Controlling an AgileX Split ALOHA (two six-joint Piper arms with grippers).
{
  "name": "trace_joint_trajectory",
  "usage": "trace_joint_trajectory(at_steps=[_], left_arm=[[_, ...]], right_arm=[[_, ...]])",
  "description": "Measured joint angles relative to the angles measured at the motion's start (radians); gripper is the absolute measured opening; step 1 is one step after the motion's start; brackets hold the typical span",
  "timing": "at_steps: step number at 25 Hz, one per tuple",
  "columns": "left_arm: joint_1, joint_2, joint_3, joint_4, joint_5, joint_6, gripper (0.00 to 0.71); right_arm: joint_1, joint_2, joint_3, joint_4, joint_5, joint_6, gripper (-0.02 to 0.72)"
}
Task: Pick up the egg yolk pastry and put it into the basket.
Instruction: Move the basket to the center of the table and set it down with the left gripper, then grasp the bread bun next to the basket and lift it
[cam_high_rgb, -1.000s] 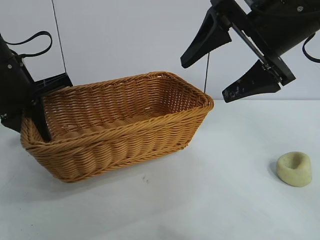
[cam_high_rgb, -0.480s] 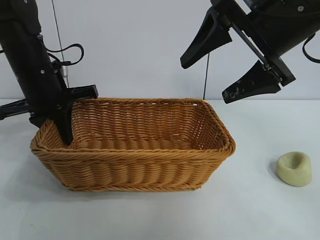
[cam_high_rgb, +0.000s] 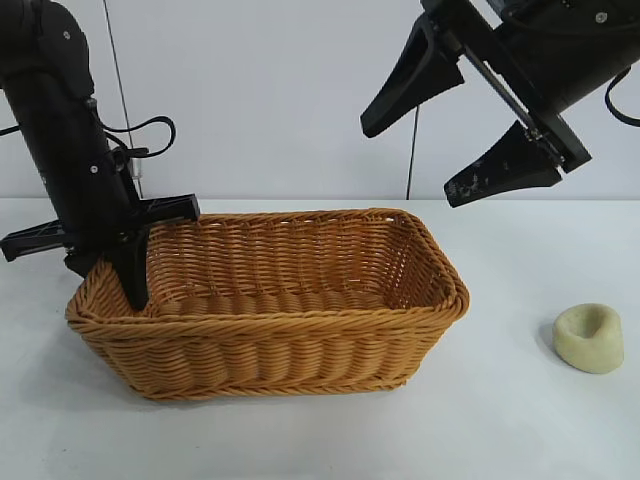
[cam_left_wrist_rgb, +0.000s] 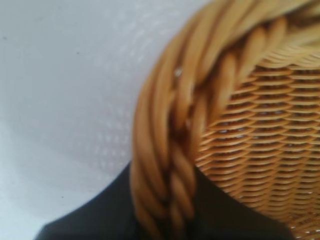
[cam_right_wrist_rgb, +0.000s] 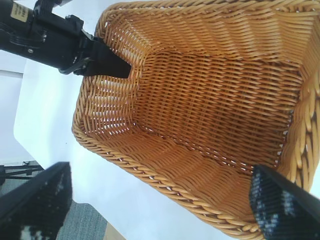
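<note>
- Small round pale yellow-cream egg yolk pastry (cam_high_rgb: 590, 338) lies untouched near the white table's (cam_high_rgb: 500, 420) right edge; picking not yet started.
- Large orange-brown woven wicker basket (cam_high_rgb: 270, 340) empty, left of centre.
- Left gripper (cam_high_rgb: 112, 268) straddles the basket's left rim; can't tell whether clamped.
- Right gripper (cam_high_rgb: 462, 118) spread wide, empty, above the basket's right end.

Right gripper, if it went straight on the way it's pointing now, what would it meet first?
Most likely the inside of the basket: the right gripper, jaws wide, hangs above it, and its wrist view looks straight into the empty basket. Depth is hard to judge.

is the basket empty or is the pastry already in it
Empty: the basket shows only bare weave inside, and the egg yolk pastry sits on the table, well apart from it.
</note>
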Motion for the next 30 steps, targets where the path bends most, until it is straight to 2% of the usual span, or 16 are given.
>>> trace_joint_trajectory(at_steps=[2,3,6,14,20,25,30], left_arm=[[0.000,0.000,-0.007,-0.001,0.014,-0.004,0.548],[0.000,0.000,-0.010,-0.001,0.023,-0.004,0.596],[0.000,0.000,-0.037,0.000,0.062,-0.005,0.652],[0.000,-0.055,-0.181,0.049,0.169,0.037,0.669],[0.000,-0.116,-0.284,0.219,0.205,0.038,0.669],[0.003,-0.116,-0.292,0.289,0.209,0.038,0.669],[0.045,-0.116,-0.292,0.291,0.209,0.053,0.669]], right_arm=[[0.000,0.000,0.000,0.000,0.000,0.000,0.663],[0.000,0.000,0.000,0.000,0.000,0.000,0.663],[0.000,0.000,0.000,0.000,0.000,0.000,0.663],[0.000,0.000,0.000,0.000,0.000,0.000,0.663],[0.000,0.000,0.000,0.000,0.000,0.000,0.663],[0.000,0.000,0.000,0.000,0.001,0.000,0.663],[0.000,0.000,0.000,-0.001,0.001,0.000,0.663]])
